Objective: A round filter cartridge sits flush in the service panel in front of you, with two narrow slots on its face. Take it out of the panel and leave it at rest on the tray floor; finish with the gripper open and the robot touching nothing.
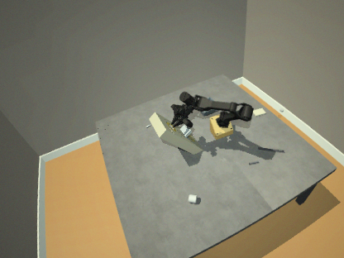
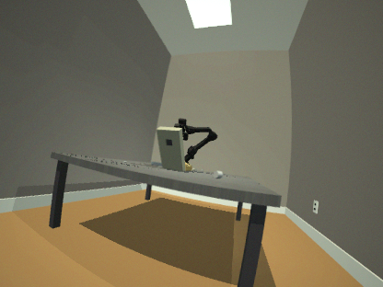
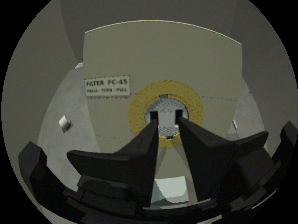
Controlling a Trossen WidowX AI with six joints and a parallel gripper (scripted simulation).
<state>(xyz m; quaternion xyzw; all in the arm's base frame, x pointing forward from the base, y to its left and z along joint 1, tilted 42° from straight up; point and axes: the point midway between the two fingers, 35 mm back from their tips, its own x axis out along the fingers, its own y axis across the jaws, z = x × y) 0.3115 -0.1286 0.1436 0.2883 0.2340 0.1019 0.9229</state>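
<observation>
A grey table (image 2: 216, 186) on dark legs is seen from low down, over an orange floor (image 2: 115, 248). A pale upright panel (image 2: 171, 148) stands on the table top, with a small dark square on the face turned to the camera. Behind it and to the right, a black arm (image 2: 200, 140) is bent at an elbow and reaches left, its end near the panel's upper far edge; the gripper's state cannot be made out. A small pale object (image 2: 219, 174) lies on the table right of the panel. A ceiling light (image 2: 209, 13) is lit above.

service panel (image 3: 160, 63) label, "FILTER" legible
</observation>
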